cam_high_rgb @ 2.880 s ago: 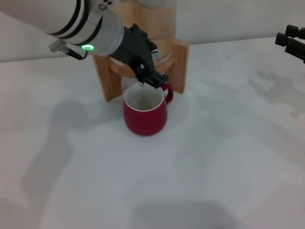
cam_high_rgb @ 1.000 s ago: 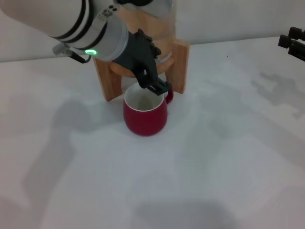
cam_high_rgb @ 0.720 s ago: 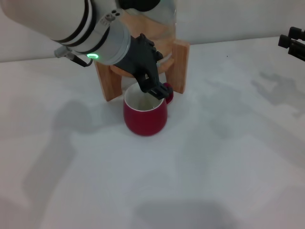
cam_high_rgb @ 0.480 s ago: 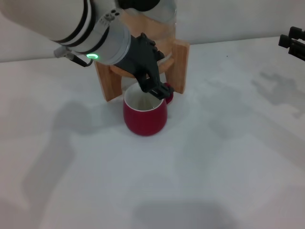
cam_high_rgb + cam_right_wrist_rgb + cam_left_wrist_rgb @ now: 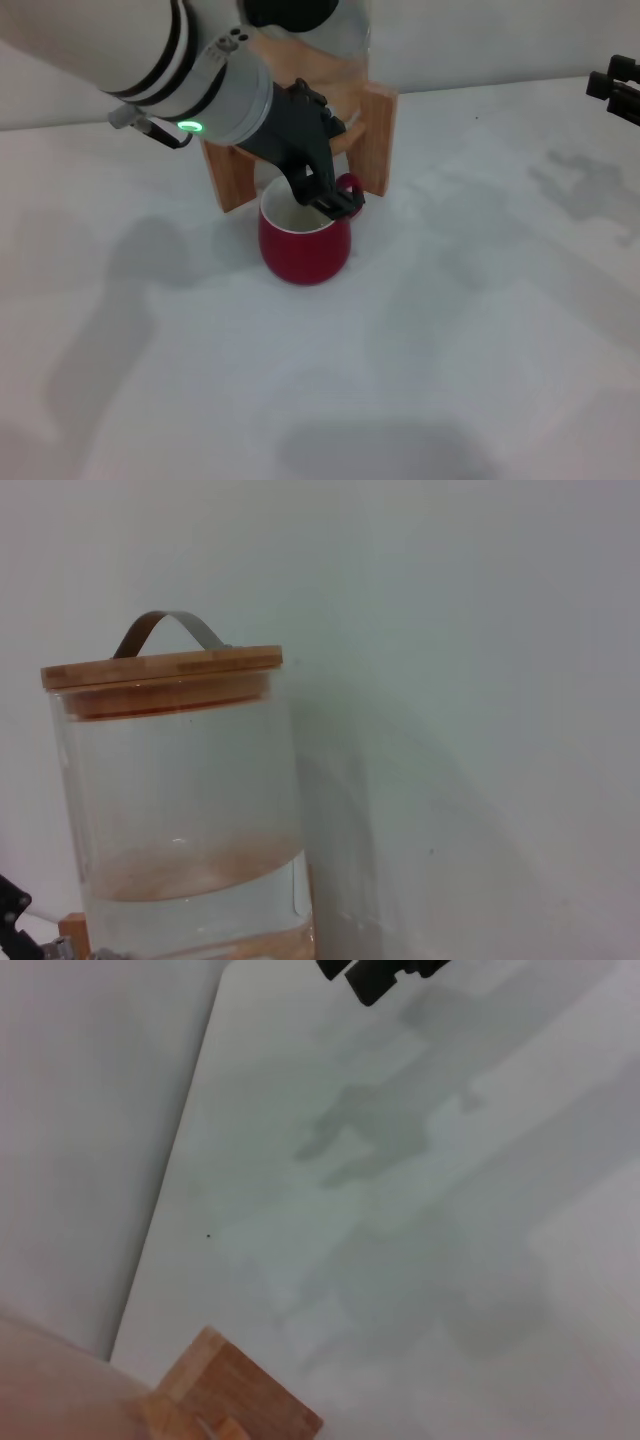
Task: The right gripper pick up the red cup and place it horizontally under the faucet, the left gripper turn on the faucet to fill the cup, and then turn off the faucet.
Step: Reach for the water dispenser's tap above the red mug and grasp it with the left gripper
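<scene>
The red cup [image 5: 303, 248] stands upright on the white table, right in front of the wooden stand [image 5: 374, 128], with its off-white inside showing and its handle toward the stand. My left gripper [image 5: 326, 197], on the green-lit arm, hangs over the cup's back rim next to the handle. The faucet is hidden behind it. My right gripper [image 5: 614, 86] is parked far off at the table's back right edge, holding nothing, and also shows as a black shape [image 5: 385, 972] in the left wrist view.
The glass dispenser [image 5: 180, 810] with a wooden lid and metal handle holds a low level of liquid and rests on the wooden stand. A pale wall runs behind the table. White tabletop [image 5: 450, 330] spreads in front of and to the right of the cup.
My left gripper has shifted a little to the right, from the cup's back rim toward its handle. The cup and the right arm have stayed put.
</scene>
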You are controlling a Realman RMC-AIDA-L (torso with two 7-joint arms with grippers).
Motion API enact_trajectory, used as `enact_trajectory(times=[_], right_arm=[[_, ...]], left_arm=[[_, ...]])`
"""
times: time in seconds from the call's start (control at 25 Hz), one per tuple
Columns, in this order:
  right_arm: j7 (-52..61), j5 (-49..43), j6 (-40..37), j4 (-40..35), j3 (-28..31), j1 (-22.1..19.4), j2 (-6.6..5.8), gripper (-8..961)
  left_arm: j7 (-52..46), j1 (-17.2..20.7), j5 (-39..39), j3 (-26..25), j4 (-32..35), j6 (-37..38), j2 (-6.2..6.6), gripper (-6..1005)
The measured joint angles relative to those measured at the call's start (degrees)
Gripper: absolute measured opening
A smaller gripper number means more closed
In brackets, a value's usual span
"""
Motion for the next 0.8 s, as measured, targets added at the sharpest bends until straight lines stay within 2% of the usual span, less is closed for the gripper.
enact_trajectory(times=[0.8], right_arm=[[0.0, 0.0, -0.01, 0.0, 0.0, -0.27, -0.01, 389]], left_arm=[[-1.37, 1.45, 0.74, 1.36, 3.17, -1.41, 0.03, 797]])
